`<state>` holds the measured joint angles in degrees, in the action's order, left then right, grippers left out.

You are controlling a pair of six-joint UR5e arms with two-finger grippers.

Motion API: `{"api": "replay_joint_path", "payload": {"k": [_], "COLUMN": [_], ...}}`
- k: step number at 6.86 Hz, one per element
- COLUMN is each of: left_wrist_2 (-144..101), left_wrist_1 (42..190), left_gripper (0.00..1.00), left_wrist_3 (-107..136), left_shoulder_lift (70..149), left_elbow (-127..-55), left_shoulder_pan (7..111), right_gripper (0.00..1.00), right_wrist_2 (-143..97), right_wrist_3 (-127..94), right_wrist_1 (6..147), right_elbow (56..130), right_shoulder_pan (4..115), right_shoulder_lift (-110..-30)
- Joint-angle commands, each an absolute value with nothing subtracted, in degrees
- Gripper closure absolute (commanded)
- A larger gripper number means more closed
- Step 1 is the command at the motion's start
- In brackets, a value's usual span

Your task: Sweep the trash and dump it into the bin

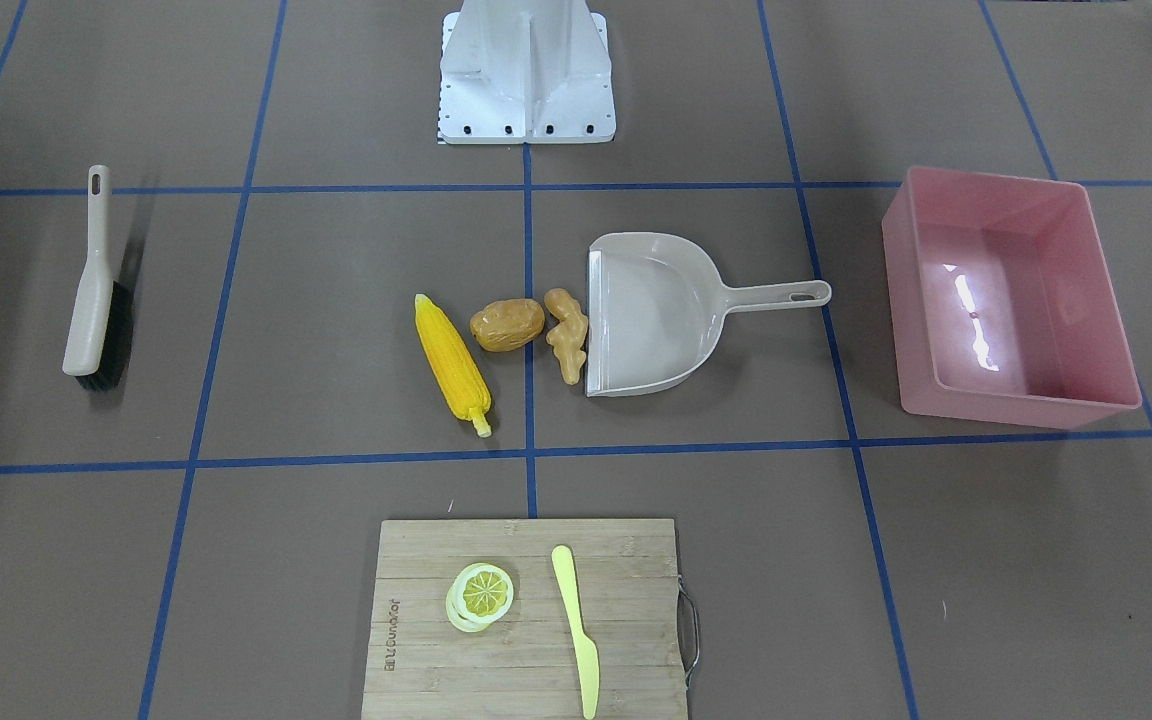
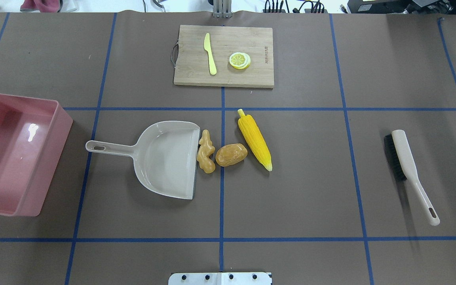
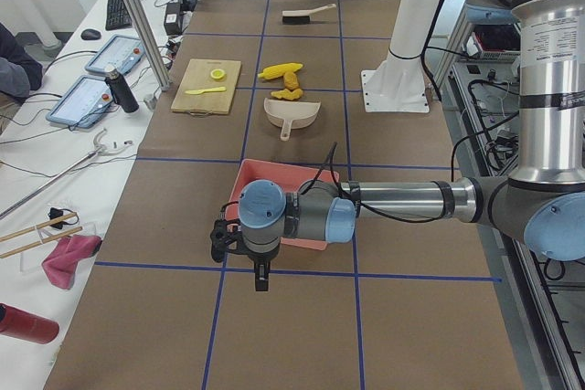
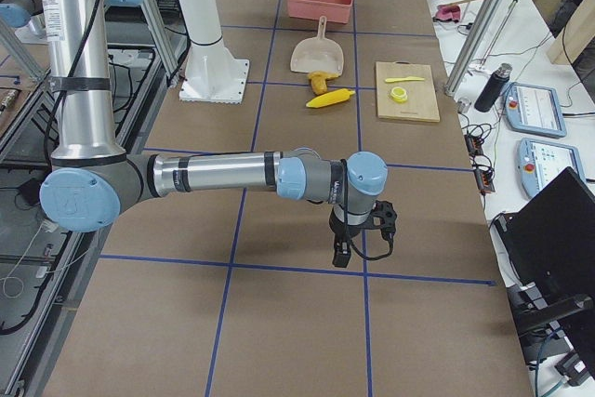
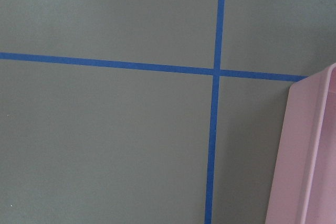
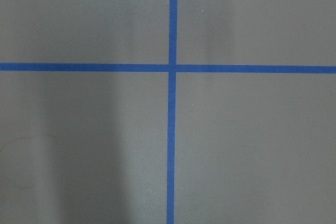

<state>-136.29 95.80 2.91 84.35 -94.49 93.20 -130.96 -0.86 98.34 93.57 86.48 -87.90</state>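
Closest to you, at the middle of the operators' edge, lies the wooden cutting board [image 1: 636,600], with a lemon slice [image 1: 481,595] and a pale yellow knife [image 1: 576,625] lying apart on it. Toward the middle of the table you will find the trash in a row: the corn cob [image 1: 451,362] lies slanted, the potato [image 1: 507,325] sits close beside it, and the ginger root [image 1: 567,333] lies right against the open lip of the beige dustpan [image 1: 656,315]. The dustpan's handle points toward the table's left end, where the pink bin [image 1: 901,300] stands upright, well apart from the trash, with nothing visible inside it. Near the right end a brush [image 1: 96,290] lies flat, its handle pointing toward the robot's edge. The left gripper [image 3: 260,276] hangs over the table just beyond the bin, toward the left end, and its wrist camera catches the bin's rim at one side. The right gripper [image 4: 342,253] hangs over bare table toward the right end. Neither holds anything that you can see, and you cannot tell how far either pair of fingers is parted.
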Motion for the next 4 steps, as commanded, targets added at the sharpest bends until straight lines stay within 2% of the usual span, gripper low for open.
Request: {"api": "replay_joint_path", "payload": {"k": [1, 4], "left_wrist_2": [-135.0, -134.6], "left_wrist_1": [95.7, 95.7], "left_gripper": [0.01, 0.01], "left_wrist_3": [1.1, 1.6], "left_shoulder_lift": [84.5, 84.5], "left_elbow": [-94.7, -95.0], "left_shoulder_pan": [93.3, 93.3], "right_gripper": [0.0, 0.0], "right_wrist_2": [-131.0, -131.1], "right_wrist_3": [-1.0, -0.8], "right_wrist_1": [98.3, 98.3], "right_elbow": [93.4, 94.0], "right_shoulder_pan": [86.5, 86.5], "right_shoulder_lift": [-87.9, -88.2]}}
